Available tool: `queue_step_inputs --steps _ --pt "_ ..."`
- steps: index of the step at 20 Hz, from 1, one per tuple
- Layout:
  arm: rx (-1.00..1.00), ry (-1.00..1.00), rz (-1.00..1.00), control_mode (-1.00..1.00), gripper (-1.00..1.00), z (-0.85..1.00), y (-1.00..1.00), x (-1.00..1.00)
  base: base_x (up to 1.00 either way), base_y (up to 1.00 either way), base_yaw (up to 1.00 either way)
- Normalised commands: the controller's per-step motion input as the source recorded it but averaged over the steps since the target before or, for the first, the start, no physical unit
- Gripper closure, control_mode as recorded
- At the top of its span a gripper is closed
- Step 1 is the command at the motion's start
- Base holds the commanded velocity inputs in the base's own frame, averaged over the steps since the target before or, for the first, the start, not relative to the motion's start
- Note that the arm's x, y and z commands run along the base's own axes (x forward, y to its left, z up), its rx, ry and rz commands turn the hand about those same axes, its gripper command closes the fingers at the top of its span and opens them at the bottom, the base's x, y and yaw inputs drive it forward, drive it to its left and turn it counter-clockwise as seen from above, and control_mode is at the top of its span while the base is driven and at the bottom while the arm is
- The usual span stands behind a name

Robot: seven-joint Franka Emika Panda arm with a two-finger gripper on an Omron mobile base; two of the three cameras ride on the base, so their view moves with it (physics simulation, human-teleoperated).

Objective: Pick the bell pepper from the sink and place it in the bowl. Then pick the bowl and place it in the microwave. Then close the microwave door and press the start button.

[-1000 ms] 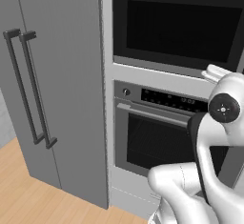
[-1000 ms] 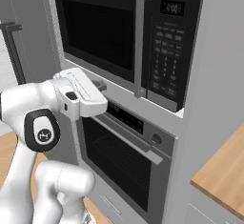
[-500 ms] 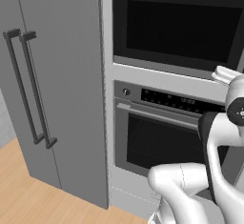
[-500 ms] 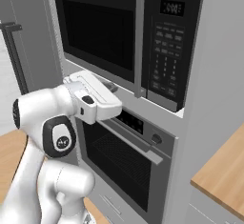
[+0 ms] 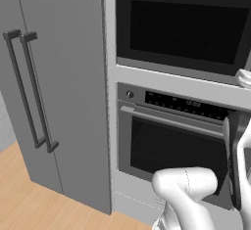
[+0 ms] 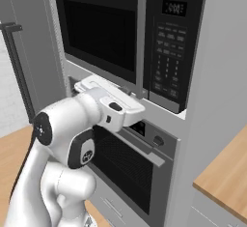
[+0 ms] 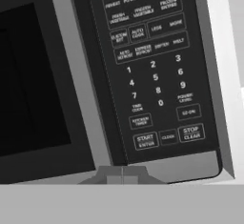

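The microwave is built into the wall, and its microwave door is closed, with dark glass I cannot see through. My gripper is shut with nothing in it and sits at the microwave's lower edge, just left of the keypad. In the hand view my shut fingertips lie just below the keypad. The start button is a little above and to the right of them. The bell pepper, the bowl and the sink are out of view.
An oven with a bar handle sits directly under the microwave. A tall grey fridge with two dark handles stands to the left. A wooden counter juts in at the right, above a wooden floor.
My hand has slid to the right along the microwave's lower edge, closer to the keypad, and the elbow has swung round with it. The door and the gripper stay shut.
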Motion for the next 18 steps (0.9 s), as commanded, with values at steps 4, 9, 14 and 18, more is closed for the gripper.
queue_step_inputs --steps 4,9,14,18 --pt "0.01 0.00 0.00 -1.00 1.00 0.00 -0.06 0.16 0.00 0.00 0.00" --pt "0.00 0.00 0.00 -1.00 1.00 0.00 -0.07 0.26 0.00 0.00 0.00" --pt "0.01 0.00 0.00 -1.00 1.00 0.00 -0.35 0.05 0.00 0.00 0.00" --pt "0.00 0.00 0.00 -1.00 1.00 -0.15 -0.15 0.07 0.00 0.00 0.00"
